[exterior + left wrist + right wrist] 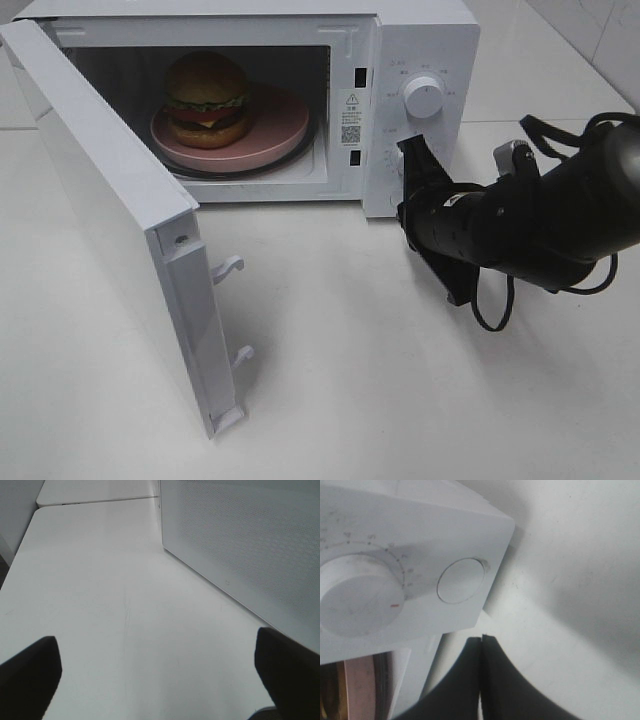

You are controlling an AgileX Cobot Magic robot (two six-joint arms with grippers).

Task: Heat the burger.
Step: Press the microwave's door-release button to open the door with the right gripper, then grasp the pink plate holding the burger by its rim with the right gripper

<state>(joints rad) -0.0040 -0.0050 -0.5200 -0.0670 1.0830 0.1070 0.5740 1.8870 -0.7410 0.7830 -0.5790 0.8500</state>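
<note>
The burger (207,98) sits on a pink plate (280,125) inside the white microwave (430,40), whose door (100,200) stands wide open to the left. My right gripper (408,160) is at the control panel's lower part. In the right wrist view this gripper (481,645) is shut with nothing between its fingers, just below the panel's corner, near a round button (461,580) and a dial (357,600). My left gripper (157,652) is open over the bare table beside the door's perforated panel (250,545). It does not appear in the exterior high view.
The open door juts toward the table's front left, with two latch hooks (228,268) on its edge. An upper dial (423,97) sits on the panel. The right arm's cables (490,300) hang at the right. A table seam (95,501) runs behind the microwave.
</note>
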